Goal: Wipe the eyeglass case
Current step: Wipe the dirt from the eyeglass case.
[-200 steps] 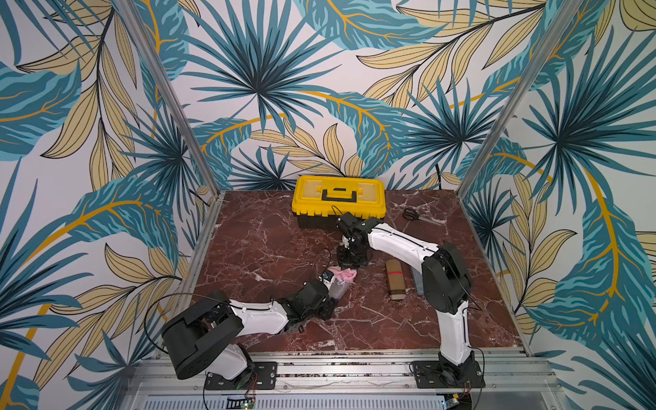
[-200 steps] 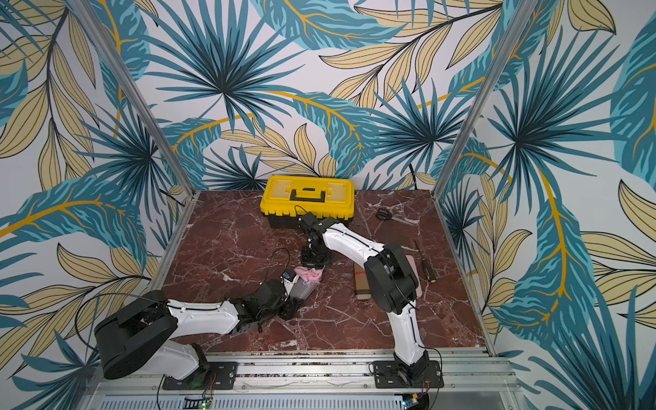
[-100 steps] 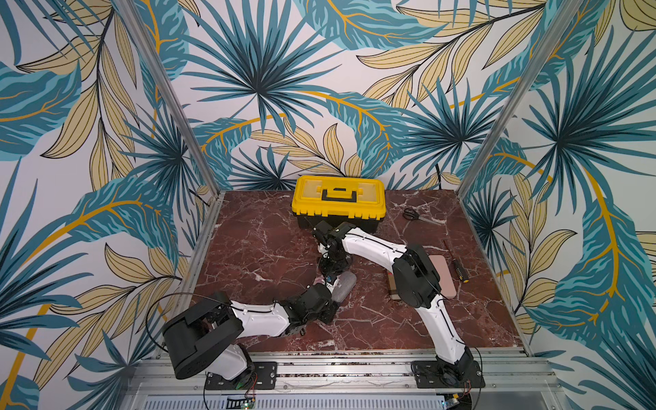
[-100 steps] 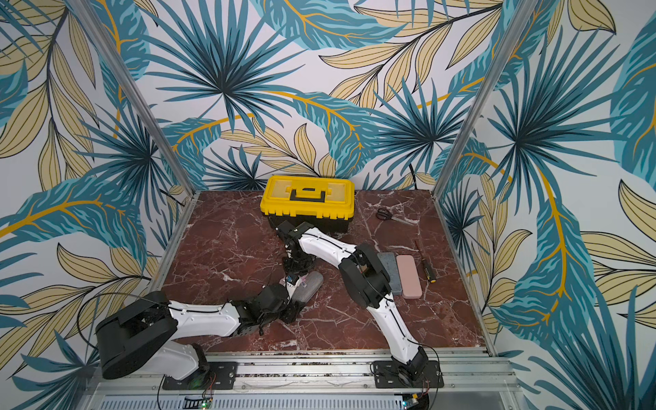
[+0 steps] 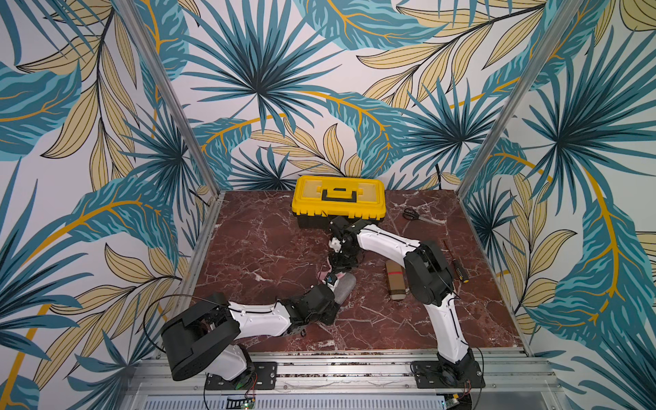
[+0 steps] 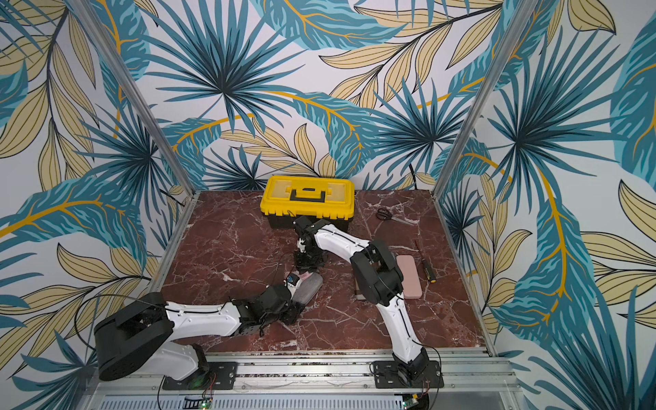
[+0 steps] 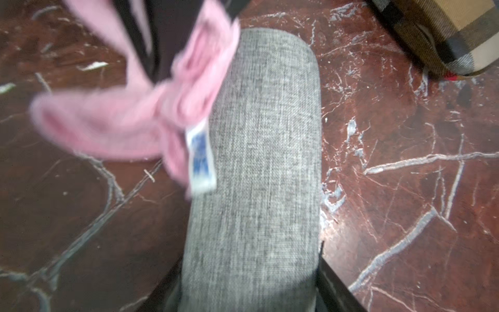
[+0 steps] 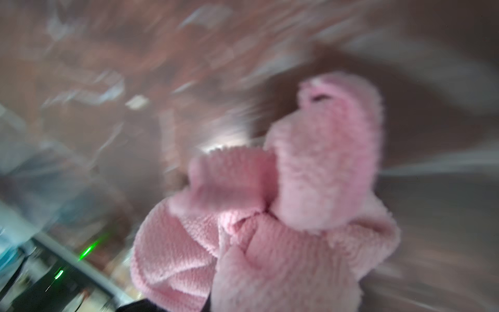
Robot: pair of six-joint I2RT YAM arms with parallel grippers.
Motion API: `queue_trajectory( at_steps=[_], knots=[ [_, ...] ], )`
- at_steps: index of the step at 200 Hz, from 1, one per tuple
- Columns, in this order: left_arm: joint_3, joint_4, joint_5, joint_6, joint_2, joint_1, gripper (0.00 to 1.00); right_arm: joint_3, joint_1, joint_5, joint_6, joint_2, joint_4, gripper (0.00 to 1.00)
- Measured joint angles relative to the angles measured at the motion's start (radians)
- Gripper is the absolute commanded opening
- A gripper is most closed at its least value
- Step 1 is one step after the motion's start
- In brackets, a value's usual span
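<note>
R gripper (image 5: 337, 269), clenched on cloth (image 8: 270, 216), swings back after a pass; cloth now brushes case (image 7: 256, 162) just under it. L gripper (image 5: 336, 300) clamps case's near end. Wiping ongoing, I think.

The right wrist view is motion-blurred: the table (image 8: 108, 81) is only streaks, and the cloth (image 8: 270, 229) blocks whatever grips it. In the left wrist view the cloth is smeared, the grey case (image 7: 259, 162) runs off the edge, and a plaid case (image 7: 445, 35) is cropped. In both top views the right arm (image 5: 387, 245) covers part of the plaid case
</note>
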Motion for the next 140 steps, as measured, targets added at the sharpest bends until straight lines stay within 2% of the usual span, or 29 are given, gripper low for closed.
queue_trajectory(
  at_steps=[27, 55, 89, 120, 140],
  knots=[
    [0.001, -0.01, -0.036, -0.035, 0.0, 0.006, 0.21, -0.048, -0.071, 0.135, -0.016, -0.042, -0.054, 0.0],
    [0.005, -0.023, -0.066, -0.058, 0.0, 0.017, 0.21, -0.103, -0.07, 0.203, -0.019, -0.076, -0.084, 0.0],
    [0.005, -0.011, -0.048, -0.056, 0.005, 0.02, 0.21, -0.168, -0.069, 0.152, 0.025, -0.117, -0.031, 0.0],
    [0.019, 0.015, -0.01, -0.056, 0.025, 0.026, 0.21, -0.254, -0.063, 0.037, 0.15, -0.162, 0.104, 0.0],
    [0.034, 0.0, -0.006, -0.061, 0.032, 0.031, 0.21, -0.341, -0.037, 0.032, 0.222, -0.217, 0.188, 0.0]
  ],
)
